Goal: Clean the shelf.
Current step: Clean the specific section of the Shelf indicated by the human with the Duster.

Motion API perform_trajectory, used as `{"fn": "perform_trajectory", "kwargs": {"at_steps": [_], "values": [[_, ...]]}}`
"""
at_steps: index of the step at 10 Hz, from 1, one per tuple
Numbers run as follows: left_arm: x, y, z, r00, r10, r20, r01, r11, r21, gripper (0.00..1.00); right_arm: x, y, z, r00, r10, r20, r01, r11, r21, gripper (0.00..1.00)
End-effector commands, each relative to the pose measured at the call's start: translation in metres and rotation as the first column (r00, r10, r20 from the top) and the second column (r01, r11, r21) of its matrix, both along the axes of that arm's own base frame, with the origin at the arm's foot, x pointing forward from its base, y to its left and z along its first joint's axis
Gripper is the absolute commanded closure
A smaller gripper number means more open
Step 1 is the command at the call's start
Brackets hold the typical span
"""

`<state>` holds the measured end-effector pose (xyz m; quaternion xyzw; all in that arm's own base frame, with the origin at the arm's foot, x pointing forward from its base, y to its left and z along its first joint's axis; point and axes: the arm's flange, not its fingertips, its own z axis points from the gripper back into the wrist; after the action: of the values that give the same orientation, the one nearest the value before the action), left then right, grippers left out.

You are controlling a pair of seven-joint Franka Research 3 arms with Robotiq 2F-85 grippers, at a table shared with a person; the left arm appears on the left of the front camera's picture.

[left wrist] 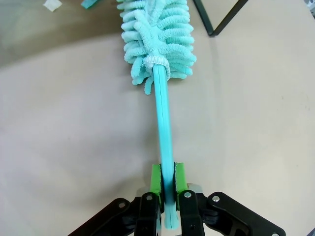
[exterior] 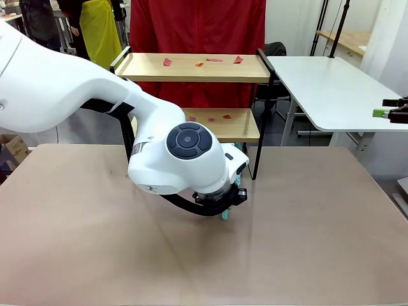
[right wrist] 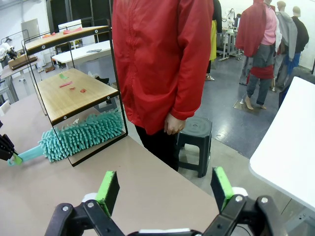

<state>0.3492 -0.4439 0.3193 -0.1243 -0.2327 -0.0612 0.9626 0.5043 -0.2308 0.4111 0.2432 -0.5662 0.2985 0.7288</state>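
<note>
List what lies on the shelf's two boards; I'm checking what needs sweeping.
Small red scraps lie on the top board and on the lower board. In the front view the left arm hides the lower board's left part, so more may lie there.

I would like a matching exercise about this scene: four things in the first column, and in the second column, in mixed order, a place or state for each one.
Column 1:
1. left pincer
2. right pincer
3. red scraps
4. duster

Column 2:
A. open, holding nothing
B. scattered on both boards of the shelf
C. shut on a turquoise handle
D. fluffy head on the table, under the lower board

Pairs: 1-C; 2-A; 3-B; 4-D
</note>
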Motion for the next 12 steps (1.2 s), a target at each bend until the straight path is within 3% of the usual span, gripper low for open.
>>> {"fn": "perform_trajectory", "kwargs": {"at_steps": [1, 4, 12], "values": [[-0.001, 0.019, 0.015, 0.999, 0.008, -0.048, -0.008, 1.0, 0.008, 0.87, 0.001, 0.004, 0.004, 1.0, -0.017, -0.014, 0.017, 1.0, -0.003, 0.0], [-0.005, 0.043, 0.03, 0.996, 0.08, -0.04, -0.079, 0.996, 0.038, 0.87, 0.001, 0.004, 0.004, 1.0, -0.017, -0.014, 0.017, 1.0, -0.003, 0.0], [-0.022, 0.122, 0.06, 0.97, 0.209, -0.121, -0.19, 0.97, 0.151, 0.87, 0.001, 0.004, 0.004, 1.0, -0.017, -0.014, 0.017, 1.0, -0.003, 0.0]]}}
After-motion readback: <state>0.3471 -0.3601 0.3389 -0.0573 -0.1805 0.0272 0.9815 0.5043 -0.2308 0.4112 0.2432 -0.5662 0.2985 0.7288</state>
